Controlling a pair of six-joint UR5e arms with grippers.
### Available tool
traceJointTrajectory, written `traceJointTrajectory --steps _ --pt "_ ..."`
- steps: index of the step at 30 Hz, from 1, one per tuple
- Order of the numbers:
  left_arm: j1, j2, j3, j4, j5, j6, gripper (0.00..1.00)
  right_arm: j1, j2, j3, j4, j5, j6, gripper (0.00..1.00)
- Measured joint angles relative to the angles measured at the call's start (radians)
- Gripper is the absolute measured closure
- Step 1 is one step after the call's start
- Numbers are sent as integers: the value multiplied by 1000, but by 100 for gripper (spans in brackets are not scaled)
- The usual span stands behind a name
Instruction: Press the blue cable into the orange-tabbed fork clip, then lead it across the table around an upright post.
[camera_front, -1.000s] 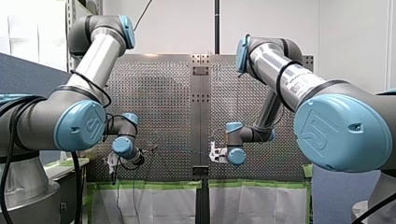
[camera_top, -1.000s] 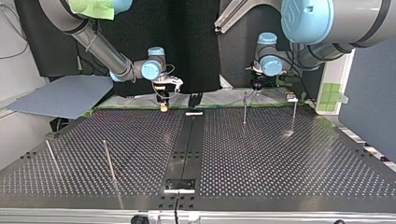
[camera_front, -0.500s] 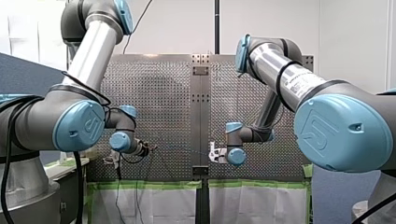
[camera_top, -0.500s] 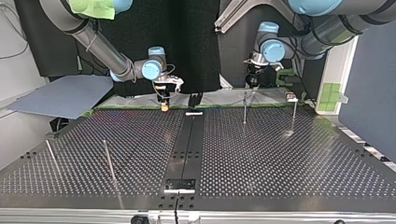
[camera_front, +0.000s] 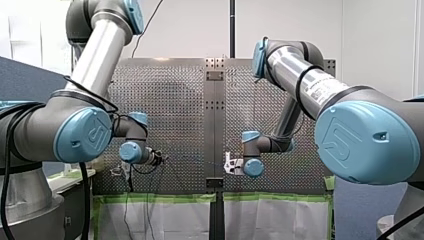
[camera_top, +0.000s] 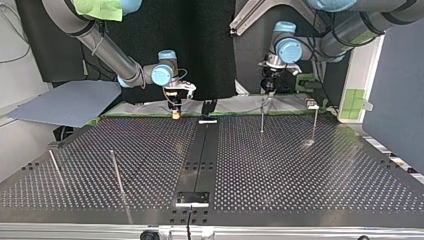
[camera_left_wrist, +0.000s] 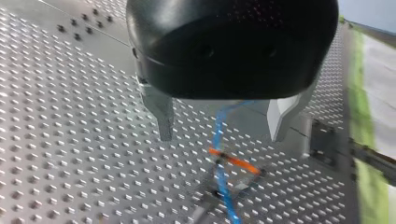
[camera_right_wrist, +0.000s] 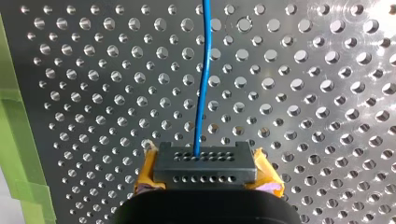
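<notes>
Cable in blue runs between the 2 wide-spread metal fingers of my left gripper, touching neither, and crosses the orange-tabbed fork clip just ahead of them. That gripper holds nothing. My right gripper has its yellow pads clamped on a dark grey block on the same cable, which leads straight ahead over the perforated table.

The bench is open across its broad middle. Near its far edge, at the top view's right, stand an upright post and a second post. Two thin rods rise at the near left. The blue cable runs straight out from my right gripper, low over the far strip. It crosses the orange-tabbed clip under the spread fingers of my left gripper.
</notes>
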Motion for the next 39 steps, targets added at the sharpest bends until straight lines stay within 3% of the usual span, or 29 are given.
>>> traceJointTrajectory --steps 6,16,39 --pt "-2 -18 1 -1 -21 32 0 0 0 0 -1 0 0 100" --pt "-4 -21 13 1 -43 42 0 1 2 0 -3 -12 0 100" --pt "-18 -21 16 -1 -44 56 0 0 8 0 -1 -43 4 100"
